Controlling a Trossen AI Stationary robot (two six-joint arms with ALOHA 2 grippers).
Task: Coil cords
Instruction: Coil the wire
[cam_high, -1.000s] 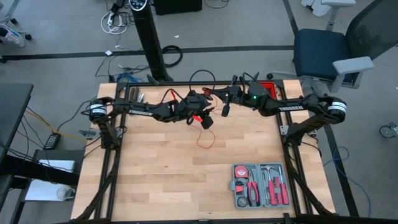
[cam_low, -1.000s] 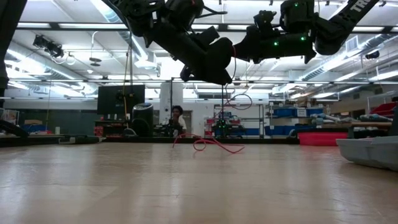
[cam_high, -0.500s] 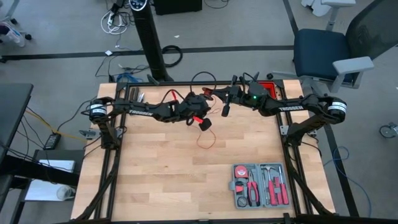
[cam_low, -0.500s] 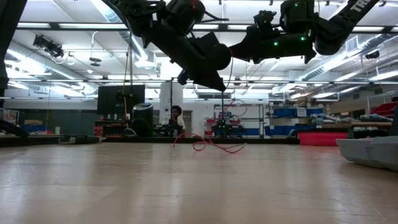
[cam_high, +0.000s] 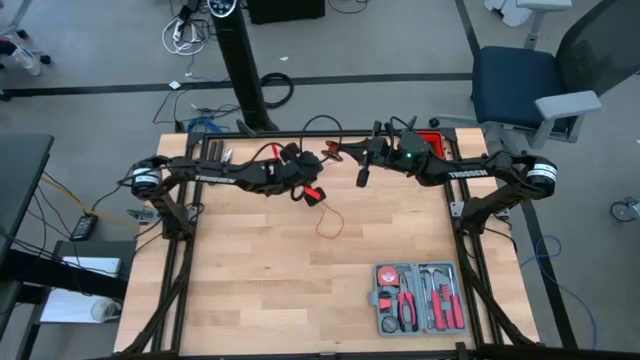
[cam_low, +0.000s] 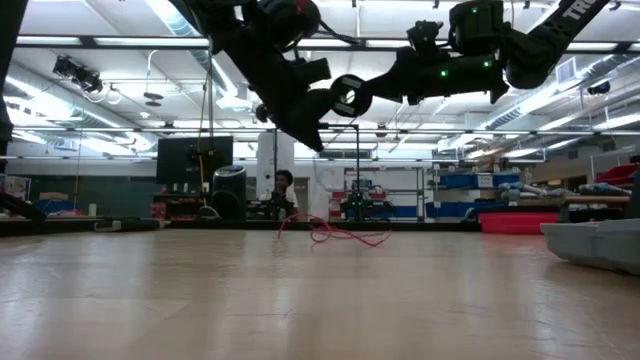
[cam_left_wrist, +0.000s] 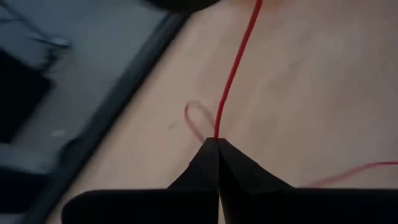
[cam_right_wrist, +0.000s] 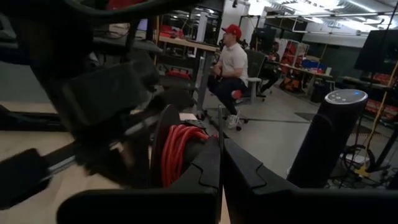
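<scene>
A wide workshop with ceiling strip lights is stretching behind the pale wooden table top (cam_high: 260, 280), and a person is sitting at a bench far off in the low view. On that table, near the corner on the robot's right, a grey moulded tool case (cam_high: 418, 297) with red-handled tools is lying well apart from the work.

Above the far middle of the table the two dark arms are meeting. The left gripper (cam_high: 312, 192) is hanging over the boards with its jaws pressed together, pinching the very thin bright red cord (cam_high: 330, 222); in the left wrist view the cord (cam_left_wrist: 235, 81) is running straight out from between the closed tips. The right gripper (cam_high: 362, 178) is hovering just beside it, jaws pressed together too; whether it is gripping the cord cannot be told. A wound bunch of red cord (cam_right_wrist: 180, 152) is showing on a spool at its own fingertips.

The rest of the cord is lying loose on the table below the grippers, in open loops.

The likely trouble from here: so fine a cord could slip out of the pinch, or snag on the wrists as they turn so close together, and the loose loops could tangle.
</scene>
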